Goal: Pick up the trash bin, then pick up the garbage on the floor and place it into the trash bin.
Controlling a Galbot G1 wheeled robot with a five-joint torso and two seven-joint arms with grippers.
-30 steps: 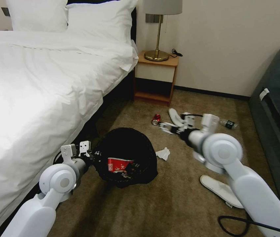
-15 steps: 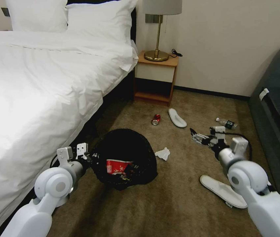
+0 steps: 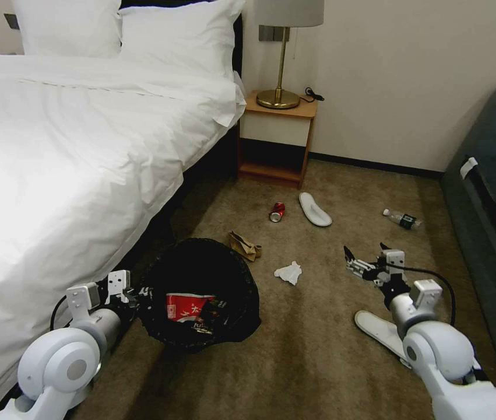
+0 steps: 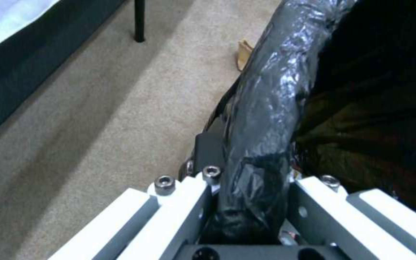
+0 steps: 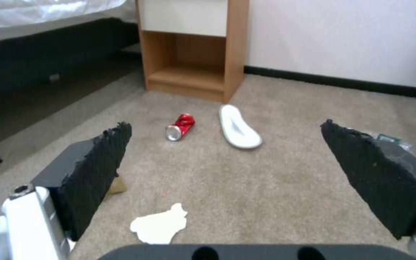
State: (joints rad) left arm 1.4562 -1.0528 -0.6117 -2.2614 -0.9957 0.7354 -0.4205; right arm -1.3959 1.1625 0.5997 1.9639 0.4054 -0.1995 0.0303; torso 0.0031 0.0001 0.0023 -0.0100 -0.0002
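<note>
Head view: the left pincer (image 3: pixel 120 290), clamped on the trash bin (image 3: pixel 201 291) rim, has drawn it back toward the robot, uncovering brown crumpled paper (image 3: pixel 244 245). The right pincer (image 3: pixel 370 262) has retreated, jaws wide and empty, above the carpet near the tissue (image 3: pixel 288 272), apparently ready for another pickup.
</note>
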